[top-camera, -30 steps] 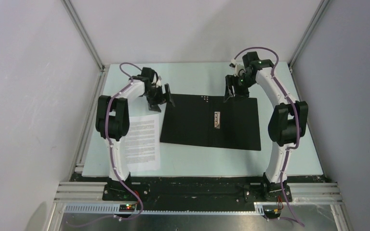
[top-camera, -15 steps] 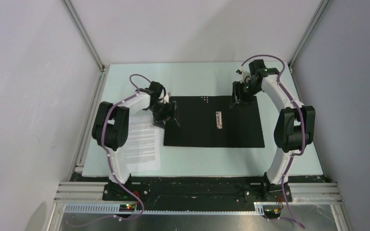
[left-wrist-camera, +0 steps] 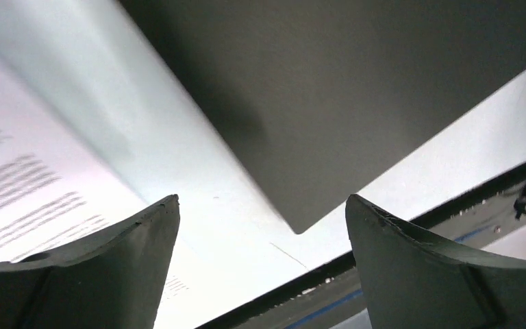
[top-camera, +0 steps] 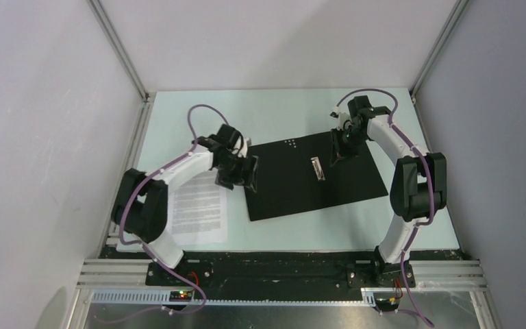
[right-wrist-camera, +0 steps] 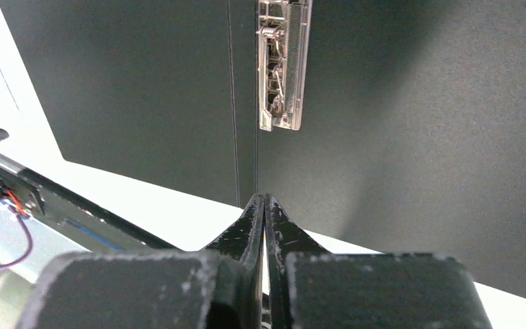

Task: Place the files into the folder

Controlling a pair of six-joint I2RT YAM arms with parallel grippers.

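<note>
Lower your spread left gripper (top-camera: 244, 173) onto the sheets (top-camera: 198, 205) at their edge; keep your pressed-together right gripper (right-wrist-camera: 265, 202) above the folder.

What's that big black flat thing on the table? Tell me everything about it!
It is a thin black folder, opened out flat, inside up, lying crooked on the pale table. A crease runs down its middle, with a small metal clip beside it. Tiny white marks dot its far edge. Nothing is filed in it. The shut right gripper points at the crease; it isn't touching.
</note>
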